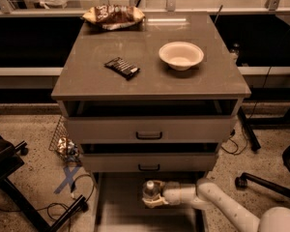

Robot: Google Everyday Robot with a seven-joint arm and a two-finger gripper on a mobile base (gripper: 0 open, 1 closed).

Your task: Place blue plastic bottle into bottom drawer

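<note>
The blue plastic bottle shows as a slim clear bottle with a white cap, upright in my gripper. The gripper is shut on the bottle and holds it over the bottom drawer, the pulled-out pale grey tray at the foot of the grey cabinet. My white arm reaches in from the lower right. The bottle's lower part is hidden by the fingers.
On the cabinet top lie a white bowl, a dark snack bar and a chip bag. The two upper drawers stand slightly open. A chair base is at left, another at right.
</note>
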